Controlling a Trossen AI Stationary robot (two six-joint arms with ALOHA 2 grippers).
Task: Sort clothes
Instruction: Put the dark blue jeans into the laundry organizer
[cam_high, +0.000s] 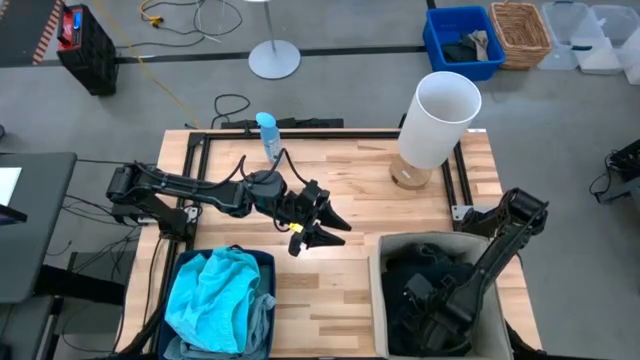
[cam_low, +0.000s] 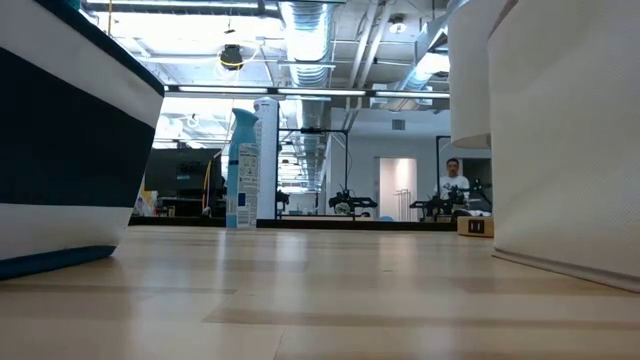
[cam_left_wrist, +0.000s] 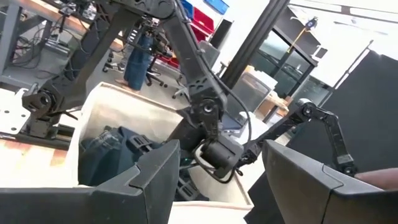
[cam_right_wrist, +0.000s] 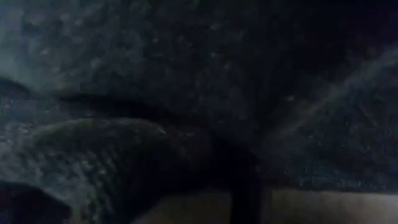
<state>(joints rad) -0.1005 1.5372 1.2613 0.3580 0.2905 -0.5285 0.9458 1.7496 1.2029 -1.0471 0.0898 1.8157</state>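
Inside the beige bin (cam_high: 378, 262), right pincer (cam_high: 432, 318) (grip untellable) among dark clothes (cam_left_wrist: 102, 158); left pincer (cam_high: 322, 227) wide.

Left gripper (cam_high: 322, 228) spread open mid-table; right gripper apparently lowered, hidden.

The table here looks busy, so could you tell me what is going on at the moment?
The robot is sorting clothes into two bins. The right gripper is down inside the pale bin among the dark garments; whether it grips anything cannot be seen. The left gripper hangs open and empty over the bare wood between the bins. The turquoise garment and a pale blue one lie in the dark blue bin. No clothes are left on the table.
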